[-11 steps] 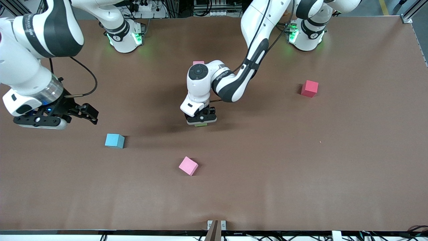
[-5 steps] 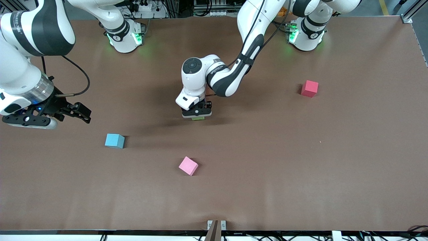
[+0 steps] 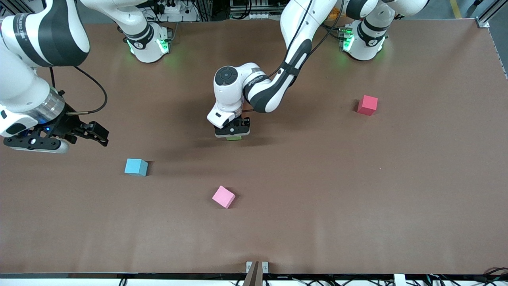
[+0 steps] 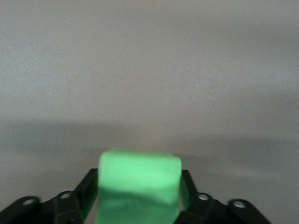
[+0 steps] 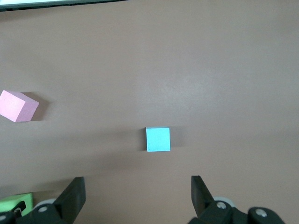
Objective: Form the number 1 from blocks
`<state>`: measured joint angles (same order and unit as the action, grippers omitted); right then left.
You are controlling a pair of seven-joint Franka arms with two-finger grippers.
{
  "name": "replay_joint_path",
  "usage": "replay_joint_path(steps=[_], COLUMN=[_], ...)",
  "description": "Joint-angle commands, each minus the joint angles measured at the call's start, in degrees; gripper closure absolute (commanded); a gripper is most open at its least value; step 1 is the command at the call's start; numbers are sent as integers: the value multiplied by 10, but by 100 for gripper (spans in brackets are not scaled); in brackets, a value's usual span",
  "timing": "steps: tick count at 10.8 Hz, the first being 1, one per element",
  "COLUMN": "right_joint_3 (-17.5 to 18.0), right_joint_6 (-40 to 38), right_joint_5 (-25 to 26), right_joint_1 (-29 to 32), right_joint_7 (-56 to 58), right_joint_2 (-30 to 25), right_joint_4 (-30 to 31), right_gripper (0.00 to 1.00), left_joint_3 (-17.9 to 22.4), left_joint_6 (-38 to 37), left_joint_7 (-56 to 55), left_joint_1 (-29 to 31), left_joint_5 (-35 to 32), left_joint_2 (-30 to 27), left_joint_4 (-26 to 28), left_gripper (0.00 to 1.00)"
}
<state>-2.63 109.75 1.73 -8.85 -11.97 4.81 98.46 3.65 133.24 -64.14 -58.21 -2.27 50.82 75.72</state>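
A green block (image 3: pixel 233 138) sits low at the table's middle, between the fingers of my left gripper (image 3: pixel 233 132). The left wrist view shows that green block (image 4: pixel 139 186) filling the gap of the left gripper (image 4: pixel 139 179), both fingers opening away from its sides. A pink block (image 3: pixel 223 196) lies alone nearer the front camera. My right gripper (image 3: pixel 104 137) hangs open and empty over bare table at the right arm's end. In the right wrist view the right gripper (image 5: pixel 136 184) has the pink block (image 5: pixel 17 106) and green block (image 5: pixel 14 203) at the edge.
A light blue cube (image 3: pixel 135 167) lies below the right gripper, and the right wrist view shows this light blue cube (image 5: pixel 158 139) straight ahead. A red cube (image 3: pixel 367 105) sits toward the left arm's end. The left arm's wrist (image 3: pixel 254 87) covers the table's middle.
The left gripper carried the green block a little toward the robots' bases and the right arm's end, still low over the table. The right gripper drifted toward its own end, then held still.
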Motion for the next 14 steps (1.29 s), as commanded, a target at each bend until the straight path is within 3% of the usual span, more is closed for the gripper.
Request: replay_joint_path(steps=[1, 5, 9, 11, 14], right_joint_3=[10, 10, 10, 10, 8], right_joint_6=[-9, -9, -34, -74, -158], right_joint_5=[7, 6, -4, -5, -38], right_joint_1=[10, 10, 11, 12, 29], right_joint_7=[3, 3, 0, 2, 34], right_joint_2=[5, 4, 4, 4, -1], right_joint_4=[-12, -12, -40, -60, -99], right_gripper=[0, 0, 0, 0, 0], left_joint_3=[4, 13, 51, 56, 50], left_joint_6=[-7, -25, -83, -116, -195], left_joint_7=[-11, -15, -17, -16, -13], left_joint_1=[-8, -6, 13, 64, 187], left_joint_5=[8, 6, 11, 13, 16], left_joint_2=[-10, -23, -73, -109, -187], left_joint_4=[9, 10, 9, 10, 20], left_gripper=[0, 0, 0, 0, 0])
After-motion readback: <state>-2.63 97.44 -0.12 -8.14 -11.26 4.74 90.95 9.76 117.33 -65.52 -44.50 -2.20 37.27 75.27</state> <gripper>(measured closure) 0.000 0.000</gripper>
